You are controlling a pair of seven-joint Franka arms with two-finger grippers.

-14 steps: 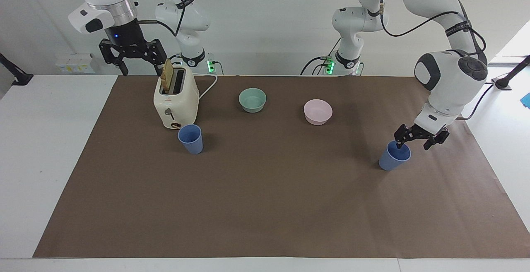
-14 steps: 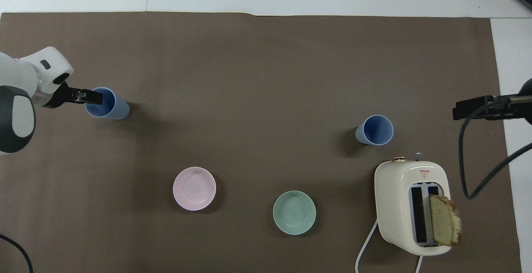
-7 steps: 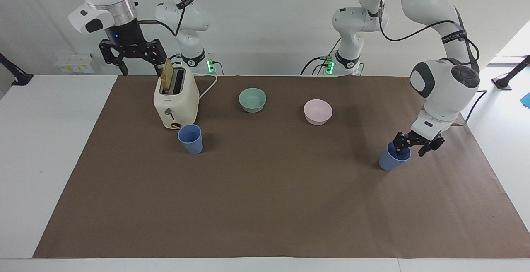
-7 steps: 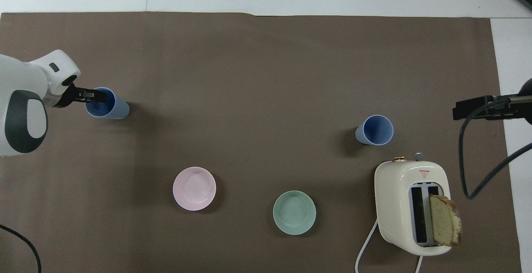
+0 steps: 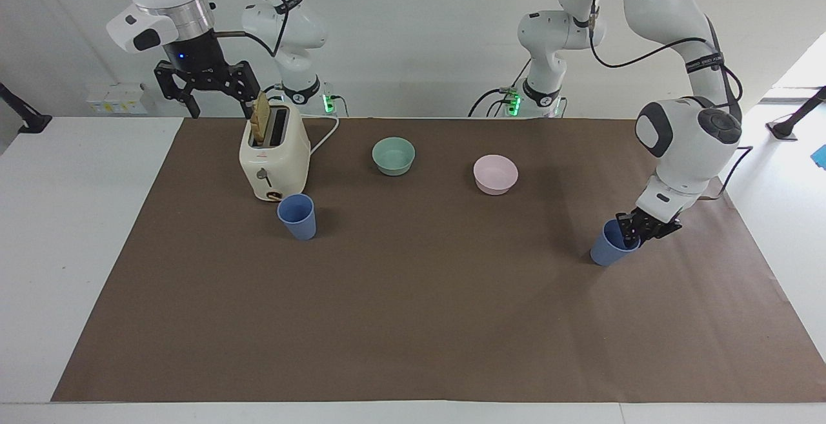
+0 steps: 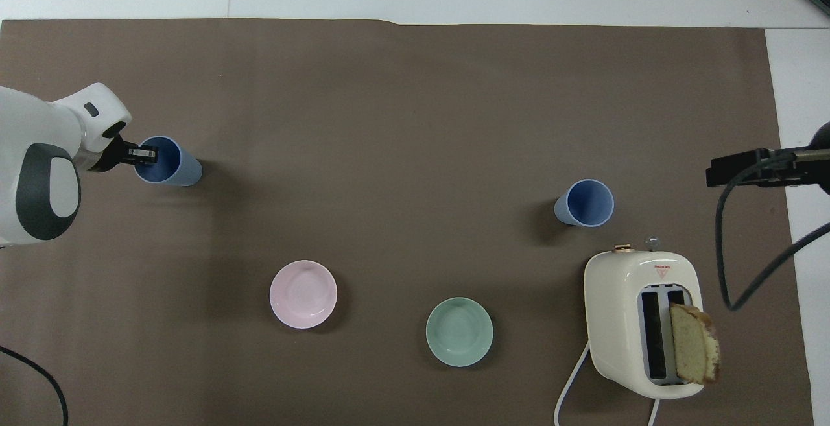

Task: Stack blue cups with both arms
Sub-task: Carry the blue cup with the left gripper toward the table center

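One blue cup [image 5: 605, 253] stands upright on the brown mat toward the left arm's end; it also shows in the overhead view [image 6: 175, 166]. My left gripper [image 5: 635, 233] is shut on its rim, one finger inside the cup, and shows in the overhead view [image 6: 144, 153] too. The second blue cup [image 5: 298, 216] stands upright by the toaster's front, farther from the robots than the toaster; it shows in the overhead view [image 6: 585, 203]. My right gripper [image 5: 221, 111] hangs open and empty, high beside the toaster's top, and waits; it shows at the overhead view's edge [image 6: 739, 171].
A cream toaster [image 5: 274, 156] holds a slice of bread [image 5: 260, 121] in one slot, its cord trailing toward the robots. A green bowl [image 5: 393, 155] and a pink bowl [image 5: 495, 173] sit between the arms, nearer to the robots than the cups.
My left gripper came down onto the cup's rim and its fingers closed on it. The cup has not moved. The right arm has stayed still.
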